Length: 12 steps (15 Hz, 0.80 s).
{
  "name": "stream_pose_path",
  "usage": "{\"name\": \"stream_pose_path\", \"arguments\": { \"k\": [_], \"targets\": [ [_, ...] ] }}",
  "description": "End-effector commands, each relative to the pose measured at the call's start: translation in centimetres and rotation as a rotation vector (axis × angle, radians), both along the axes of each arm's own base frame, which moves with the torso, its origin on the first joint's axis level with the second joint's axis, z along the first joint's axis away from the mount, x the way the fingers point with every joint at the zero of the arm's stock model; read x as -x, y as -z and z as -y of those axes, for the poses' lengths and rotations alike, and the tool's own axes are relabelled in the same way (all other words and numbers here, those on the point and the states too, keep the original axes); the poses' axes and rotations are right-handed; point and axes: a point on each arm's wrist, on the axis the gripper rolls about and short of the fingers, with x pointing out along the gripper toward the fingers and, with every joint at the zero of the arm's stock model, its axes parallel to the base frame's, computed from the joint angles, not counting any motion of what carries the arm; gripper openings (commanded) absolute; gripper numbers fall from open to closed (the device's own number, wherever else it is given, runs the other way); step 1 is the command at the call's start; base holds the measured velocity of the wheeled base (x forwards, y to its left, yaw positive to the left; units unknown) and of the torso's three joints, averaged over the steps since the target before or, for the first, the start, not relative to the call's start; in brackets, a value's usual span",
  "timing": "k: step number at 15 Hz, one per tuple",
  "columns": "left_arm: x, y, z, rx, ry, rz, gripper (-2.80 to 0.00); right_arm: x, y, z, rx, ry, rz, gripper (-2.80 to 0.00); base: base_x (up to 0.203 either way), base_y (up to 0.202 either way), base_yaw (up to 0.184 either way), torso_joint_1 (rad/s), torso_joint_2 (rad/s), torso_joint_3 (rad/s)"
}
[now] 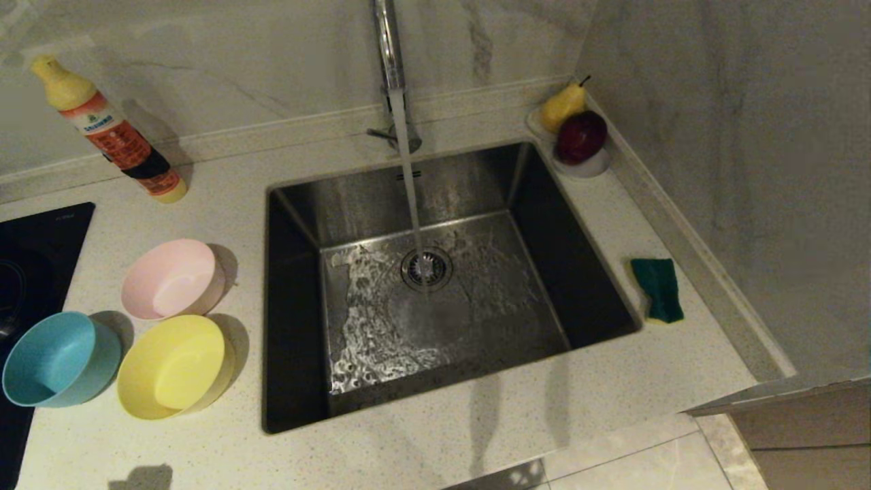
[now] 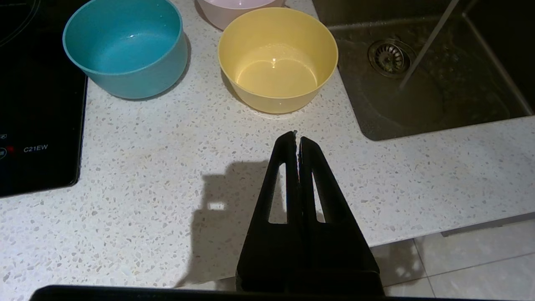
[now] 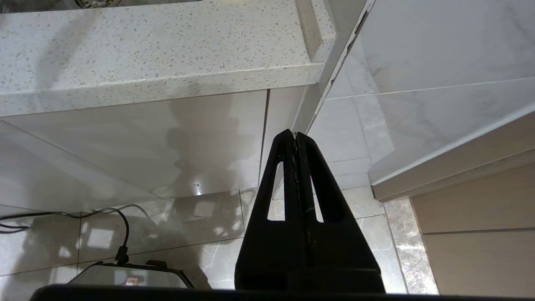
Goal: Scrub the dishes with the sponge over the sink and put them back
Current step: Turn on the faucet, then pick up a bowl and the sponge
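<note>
left claw (image 2: 297,136) closed, empty, over counter (image 2: 167,167) edge near yellow bowl (image 2: 278,58) | right claw (image 3: 296,136) closed, empty, in front of counter | sponge (image 1: 657,289) right of sink (image 1: 292,306) | risk: running tap water (image 1: 408,177) splashing the bowls

A: The speckled white counter (image 1: 476,422) fills most of the head view, with the sink (image 1: 435,286) set into its middle.

B: What sits at left?

A: Three bowls close together: pink (image 1: 173,279) at centre left, blue (image 1: 60,359) and yellow (image 1: 173,367) just below it. A bottle (image 1: 109,129) stands tilted at upper left, and the stove (image 1: 30,286) lies along the left edge.

B: And at right?

A: The sponge (image 1: 657,289), green side up, beside the sink; a dish (image 1: 578,160) with fruit at upper right.
</note>
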Motion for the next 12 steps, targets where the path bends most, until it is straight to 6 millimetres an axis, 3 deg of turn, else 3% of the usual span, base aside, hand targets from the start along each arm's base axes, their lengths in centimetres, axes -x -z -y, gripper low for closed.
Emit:
{"name": "stream_pose_path", "arguments": {
  "k": [1, 8, 12],
  "targets": [
    [-0.3, 0.9, 0.0, 0.0, 0.0, -0.035, -2.8, 0.0, 0.0, 0.0, -0.009, 0.006, -0.001, -2.8, 0.0, 0.0, 0.0, 0.0, 0.0, 0.0],
    [-0.3, 0.9, 0.0, 0.001, 0.0, -0.035, -2.8, 0.1, -0.4, 0.0, 0.053, -0.002, 0.017, -2.8, 0.0, 0.0, 0.0, 0.0, 0.0, 0.0],
    [-0.3, 0.9, 0.0, 0.001, -0.001, -0.035, -2.8, 1.9, -8.1, -0.2, 0.032, -0.063, 0.167, -2.8, 0.0, 0.0, 0.0, 0.0, 0.0, 0.0]
  ]
}}
